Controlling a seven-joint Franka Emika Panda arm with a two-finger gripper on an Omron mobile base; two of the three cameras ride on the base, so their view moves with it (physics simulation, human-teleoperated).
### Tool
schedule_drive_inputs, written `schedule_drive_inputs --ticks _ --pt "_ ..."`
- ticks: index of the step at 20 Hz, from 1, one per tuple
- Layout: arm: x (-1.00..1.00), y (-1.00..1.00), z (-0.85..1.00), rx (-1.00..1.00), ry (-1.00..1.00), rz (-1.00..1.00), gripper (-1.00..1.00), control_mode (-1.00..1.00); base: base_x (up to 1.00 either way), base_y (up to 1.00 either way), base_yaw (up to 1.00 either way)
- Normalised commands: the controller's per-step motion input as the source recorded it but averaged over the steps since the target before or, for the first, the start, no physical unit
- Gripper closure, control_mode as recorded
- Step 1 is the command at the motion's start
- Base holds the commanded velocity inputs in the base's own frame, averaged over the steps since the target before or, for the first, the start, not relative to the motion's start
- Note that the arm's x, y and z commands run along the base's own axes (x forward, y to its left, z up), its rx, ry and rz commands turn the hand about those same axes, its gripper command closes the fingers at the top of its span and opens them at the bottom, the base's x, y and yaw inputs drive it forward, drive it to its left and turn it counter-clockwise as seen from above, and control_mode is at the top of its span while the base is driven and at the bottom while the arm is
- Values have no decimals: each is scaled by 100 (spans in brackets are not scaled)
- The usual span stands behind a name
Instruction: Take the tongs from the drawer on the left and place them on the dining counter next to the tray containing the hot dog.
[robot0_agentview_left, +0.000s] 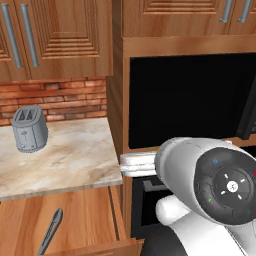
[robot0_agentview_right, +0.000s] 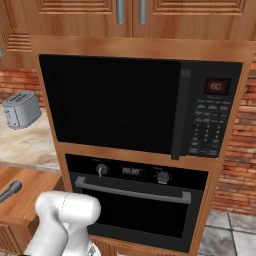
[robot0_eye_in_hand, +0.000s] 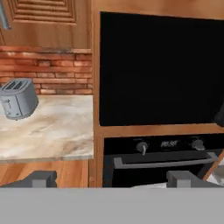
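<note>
Hand view: the gripper (robot0_eye_in_hand: 112, 178) is being held open and empty; in the left base view the tongs (robot0_agentview_left: 50, 231) are lying lower left, lengthwise in the drawer (robot0_agentview_left: 80, 220).

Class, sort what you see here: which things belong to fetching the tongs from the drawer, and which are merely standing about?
Belong to the job:
- tongs, lying in the drawer
- drawer, pulled open
- pincer, open, holding nothing

Just standing about:
- toaster on the small counter
- microwave
- oven
</note>
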Motion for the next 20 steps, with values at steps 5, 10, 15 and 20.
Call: schedule_drive_inputs --ticks 5,10,15,20 --pt "53 0 27 0 67 14 -100 -100 0 0 0" --pt "57 0 27 0 69 19 -100 -100 0 0 0" --pt "60 0 -7 0 58 14 -100 -100 0 0 0" --pt "62 0 -49 0 39 5 -100 -100 0 0 0"
